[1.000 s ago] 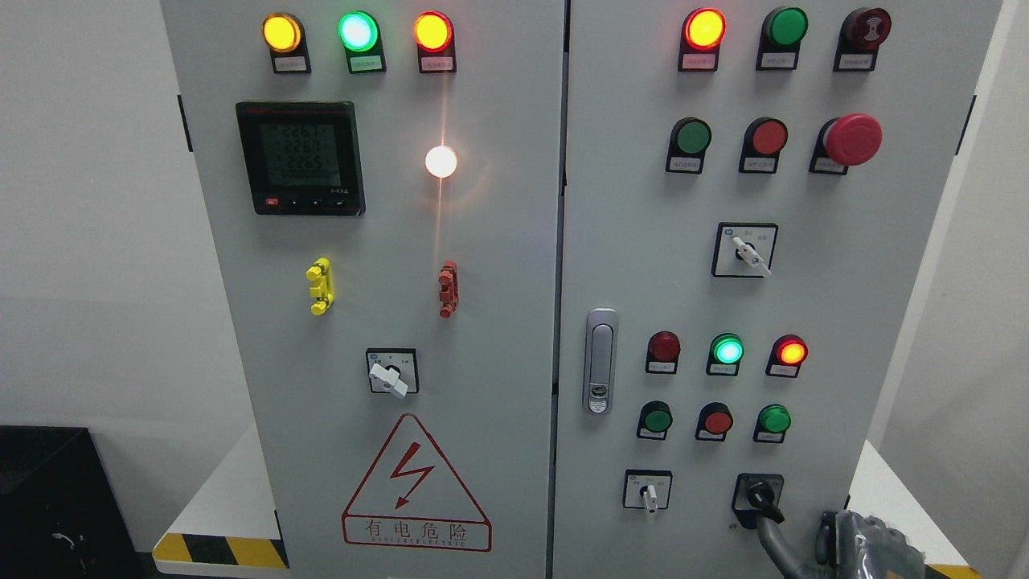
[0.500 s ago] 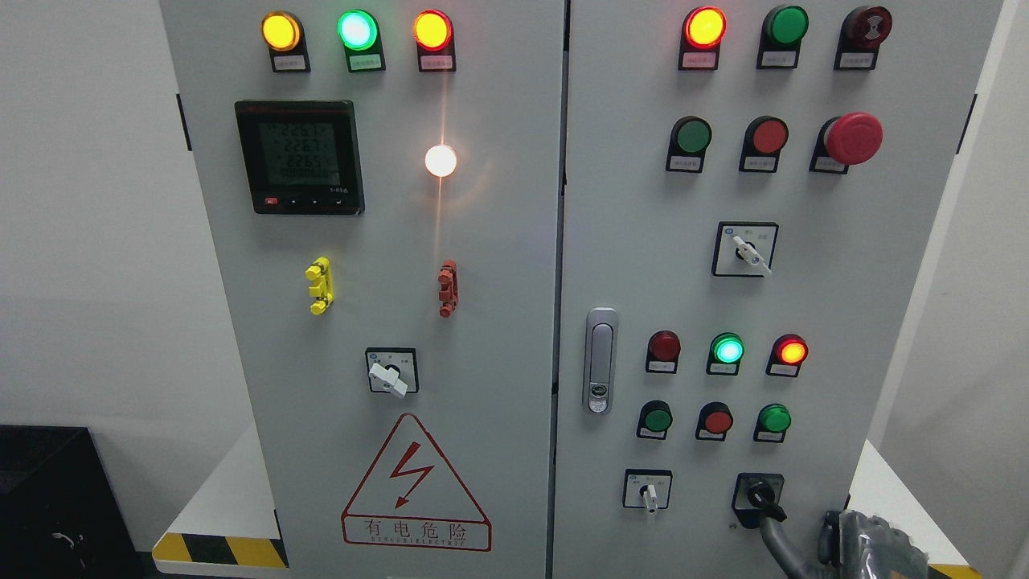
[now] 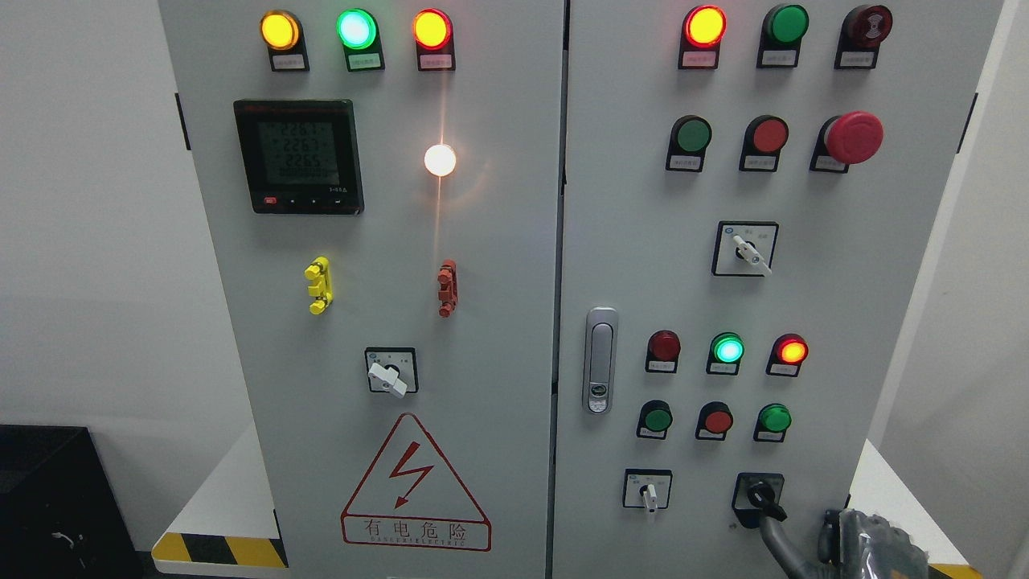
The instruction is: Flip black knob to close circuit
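The black knob (image 3: 760, 496) sits on a black square plate at the lower right of the right cabinet door (image 3: 804, 305). Its handle points down to the right. My right hand (image 3: 864, 547) comes in at the bottom right corner, mostly cut off by the picture's edge. A grey part of it (image 3: 776, 543) reaches up to just under the knob; whether it touches the knob I cannot tell. My left arm does not show.
A white-handled selector switch (image 3: 648, 490) is left of the knob, with rows of push buttons and lamps (image 3: 727, 351) above. A red mushroom stop button (image 3: 852, 137) is at the upper right. A door latch (image 3: 599, 360) is at the door's left edge.
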